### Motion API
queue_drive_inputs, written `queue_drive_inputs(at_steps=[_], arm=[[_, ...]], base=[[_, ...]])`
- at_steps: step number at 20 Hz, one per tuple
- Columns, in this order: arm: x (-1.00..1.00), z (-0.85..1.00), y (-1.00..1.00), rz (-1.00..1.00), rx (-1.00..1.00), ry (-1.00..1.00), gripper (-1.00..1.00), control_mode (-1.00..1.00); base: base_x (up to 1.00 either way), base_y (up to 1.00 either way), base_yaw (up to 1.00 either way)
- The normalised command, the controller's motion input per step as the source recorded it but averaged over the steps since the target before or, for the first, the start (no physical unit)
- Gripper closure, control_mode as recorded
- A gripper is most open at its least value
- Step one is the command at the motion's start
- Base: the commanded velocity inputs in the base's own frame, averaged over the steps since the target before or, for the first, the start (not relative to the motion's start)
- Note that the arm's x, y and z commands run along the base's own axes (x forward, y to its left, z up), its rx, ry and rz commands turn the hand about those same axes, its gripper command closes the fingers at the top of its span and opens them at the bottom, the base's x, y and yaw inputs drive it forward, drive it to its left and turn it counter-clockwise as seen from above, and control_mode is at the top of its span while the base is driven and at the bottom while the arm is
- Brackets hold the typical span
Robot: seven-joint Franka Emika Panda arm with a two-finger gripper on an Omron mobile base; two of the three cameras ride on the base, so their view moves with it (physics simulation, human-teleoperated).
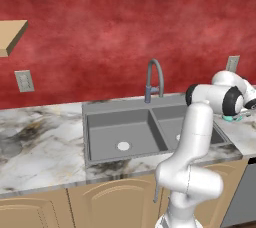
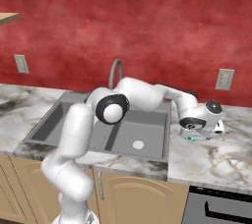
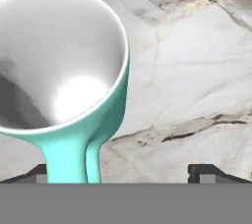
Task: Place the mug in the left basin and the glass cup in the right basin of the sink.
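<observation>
Mug [image 3: 69,70], glossy teal with a pale round inside, stands on the veined marble counter [image 3: 197,70] beside the sink's [image 2: 162,155] right edge. Gripper [image 3: 123,174] hangs over it, fingers wide apart, handle between them, holding nothing.

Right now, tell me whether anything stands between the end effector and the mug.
Nothing visible does. The open end effector sits right over the mug on the counter, its handle rising beside one fingertip.

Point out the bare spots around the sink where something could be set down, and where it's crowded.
Both basins are bare: the left basin and the right basin hold just their drains. The counter left of the sink is free up to the wall. Crowded: the counter right of the sink, where the open gripper hangs over the mug.
</observation>
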Motion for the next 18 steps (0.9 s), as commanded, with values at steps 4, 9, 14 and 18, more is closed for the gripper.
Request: queue_drive_inputs(at_steps=[4, 9, 14, 18], arm=[[0.26, -0.33, 0.0, 0.0, 0.01, 0.01, -1.0, -1.0], [0.31, -0.33, 0.0, 0.01, 0.0, 0.01, -1.0, -1.0], [0.47, -0.26, 0.0, 0.0, 0.0, 0.02, 1.0, -1.0], [0.18, -0.19, 0.02, 0.05, 0.0, 0.0, 1.0, -1.0]], base=[[0.0, 0.0, 0.0], [0.0, 0.0, 0.0], [0.0, 0.0, 0.0], [0.0, 0.0, 0.0]])
